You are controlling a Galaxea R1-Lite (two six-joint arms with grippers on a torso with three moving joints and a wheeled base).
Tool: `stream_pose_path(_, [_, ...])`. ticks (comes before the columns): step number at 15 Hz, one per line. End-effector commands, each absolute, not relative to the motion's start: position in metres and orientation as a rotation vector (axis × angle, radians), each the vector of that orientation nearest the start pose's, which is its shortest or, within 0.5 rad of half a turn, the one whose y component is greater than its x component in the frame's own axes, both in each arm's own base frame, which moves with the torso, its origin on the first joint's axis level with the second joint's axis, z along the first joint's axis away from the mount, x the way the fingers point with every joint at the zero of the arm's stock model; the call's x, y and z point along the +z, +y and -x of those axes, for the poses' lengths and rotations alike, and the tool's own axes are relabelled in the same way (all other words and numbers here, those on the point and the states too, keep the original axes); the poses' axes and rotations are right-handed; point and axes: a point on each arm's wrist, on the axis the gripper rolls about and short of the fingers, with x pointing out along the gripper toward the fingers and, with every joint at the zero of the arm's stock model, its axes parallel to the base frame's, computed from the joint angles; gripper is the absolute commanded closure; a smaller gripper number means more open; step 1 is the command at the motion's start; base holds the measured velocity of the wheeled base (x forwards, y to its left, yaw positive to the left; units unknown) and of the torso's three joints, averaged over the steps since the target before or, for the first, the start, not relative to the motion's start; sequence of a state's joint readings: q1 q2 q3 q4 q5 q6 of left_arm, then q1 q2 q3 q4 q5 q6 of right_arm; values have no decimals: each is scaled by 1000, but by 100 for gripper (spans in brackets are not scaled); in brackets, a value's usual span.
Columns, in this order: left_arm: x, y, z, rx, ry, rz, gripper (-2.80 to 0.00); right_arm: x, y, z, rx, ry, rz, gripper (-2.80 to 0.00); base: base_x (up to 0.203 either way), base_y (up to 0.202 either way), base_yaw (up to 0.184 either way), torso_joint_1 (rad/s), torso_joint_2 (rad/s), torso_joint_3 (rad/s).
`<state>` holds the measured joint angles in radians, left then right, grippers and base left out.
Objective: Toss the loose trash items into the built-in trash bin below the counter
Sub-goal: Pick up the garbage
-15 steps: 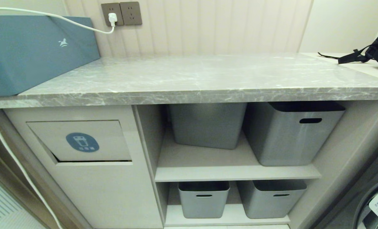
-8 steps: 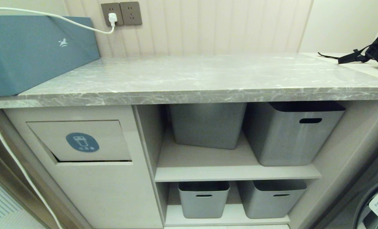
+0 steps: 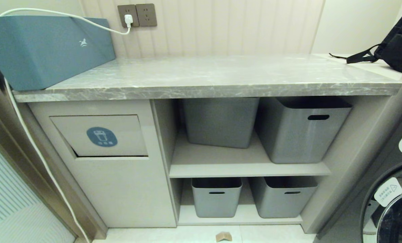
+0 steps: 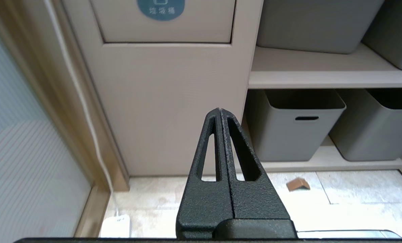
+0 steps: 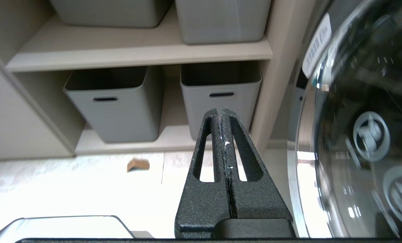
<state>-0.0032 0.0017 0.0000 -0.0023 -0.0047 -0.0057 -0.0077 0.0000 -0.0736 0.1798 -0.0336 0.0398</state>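
A small folded tan cardboard piece point(image 3: 223, 236) lies on the pale floor in front of the lower shelf; it also shows in the wrist views point(image 4: 298, 184) point(image 5: 138, 164). The built-in trash bin point(image 3: 99, 135) is the beige flap with a round blue sticker, under the left end of the grey marble-look counter point(image 3: 207, 76). My left gripper point(image 4: 220, 110) is shut and empty, low before the cabinet below the flap. Facing the lower right tub, my right gripper point(image 5: 220, 110) is shut with nothing in it. Neither arm shows in the head view.
Grey tubs point(image 3: 299, 128) sit on both open shelves. A teal box point(image 3: 42, 47) with a white cable point(image 3: 35, 148) stands on the counter's left end, a black bag point(image 3: 398, 44) at its far right. A washing-machine door point(image 3: 390, 206) is at the right, a ribbed panel point(image 3: 8, 202) at the left.
The whole head view has shifted: the counter and cabinet now sit higher and smaller, and the floor with the cardboard piece has come into view. The camera moved; nothing on the counter did.
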Motion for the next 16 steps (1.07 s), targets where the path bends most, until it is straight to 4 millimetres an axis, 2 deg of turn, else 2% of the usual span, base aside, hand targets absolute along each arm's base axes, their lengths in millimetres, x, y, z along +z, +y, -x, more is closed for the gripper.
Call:
stream_pose_path(1, [75, 0, 22, -6, 3, 6, 0, 77, -1, 29, -44, 108, -38, 0, -194, 0, 2, -2, 7, 7])
stream_pose_path(14, [75, 0, 22, -7, 5, 8, 0, 77, -1, 29, -44, 108, -38, 0, -192, 0, 1, 3, 2, 2])
stream_pose_path(16, [75, 0, 22, -8, 5, 6, 0, 77, -1, 29, -44, 108, -38, 0, -100, 0, -6, 5, 3, 2])
